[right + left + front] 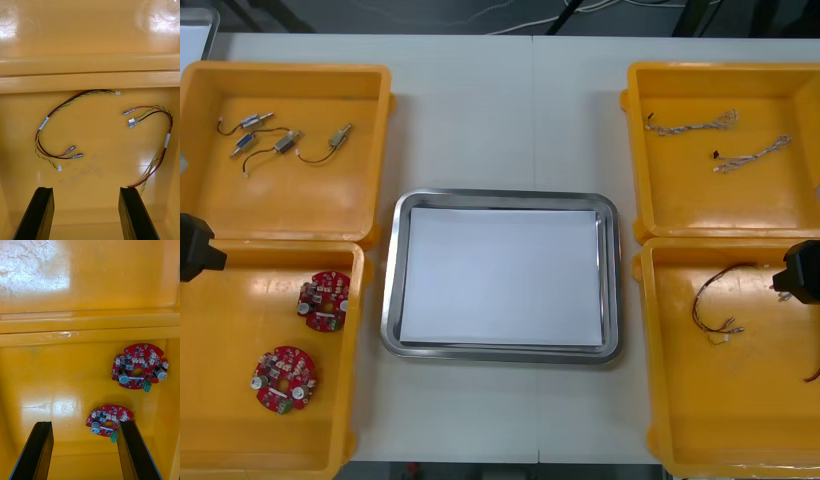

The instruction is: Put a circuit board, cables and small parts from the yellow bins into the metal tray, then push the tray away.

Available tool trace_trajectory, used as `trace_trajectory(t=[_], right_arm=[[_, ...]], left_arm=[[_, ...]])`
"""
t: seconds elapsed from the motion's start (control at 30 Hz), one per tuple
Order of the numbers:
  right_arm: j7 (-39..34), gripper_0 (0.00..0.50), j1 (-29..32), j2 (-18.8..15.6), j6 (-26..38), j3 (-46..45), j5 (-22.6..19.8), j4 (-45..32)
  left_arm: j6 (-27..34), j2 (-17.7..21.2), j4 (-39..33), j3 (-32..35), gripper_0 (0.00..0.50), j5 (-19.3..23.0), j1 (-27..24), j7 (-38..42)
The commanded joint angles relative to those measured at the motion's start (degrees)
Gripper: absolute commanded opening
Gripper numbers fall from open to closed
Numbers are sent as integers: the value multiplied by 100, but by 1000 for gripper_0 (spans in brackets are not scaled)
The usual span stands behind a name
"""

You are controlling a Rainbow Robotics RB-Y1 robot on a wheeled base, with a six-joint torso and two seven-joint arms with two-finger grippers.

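Both arms are hovering, nothing picked yet. My left end effector (84, 423) is hanging over the near yellow bin (220, 420) left of the metal tray (390, 300), fingers spread wide, holding nothing. My right end effector (86, 189) is hanging over the near bin right of the tray, also wide open and empty, w/ the red and yellow cables (44, 123) lying loose below it. The tray is sitting mid-counter (500, 100), white inside, nothing in it.

Step in hand, as I judge it, is the board grab. Two circuit boards (323, 300) are lying flat in the left bin. I'm favouring the board farther from the tray (109, 420), since it has more room from the bin wall. It's sitting off-centre under one finger, so I'm planning to shift toward the tray first. Then I'd drop straight down and pinch across the bare rim, not the components. It's flat on the bin floor, so the tips need to go right down, slow.
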Motion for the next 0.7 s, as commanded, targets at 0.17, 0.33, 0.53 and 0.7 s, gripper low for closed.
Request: trace_trajectory(t=[0.17, 0.33, 0.53, 0.7], right_arm=[[245, 500, 76, 55, 21, -175, 42, -190], [245, 500, 76, 55, 21, -175, 42, -190], [245, 500, 76, 55, 21, -175, 42, -190], [245, 500, 76, 55, 21, -175, 42, -190]], left_arm=[[-44, 198, -158, 152, 500, 14, 104, -140], [-44, 198, -158, 152, 500, 14, 104, -140], [-44, 198, -158, 152, 500, 14, 104, -140], [-44, 198, -158, 152, 500, 14, 104, -140]])
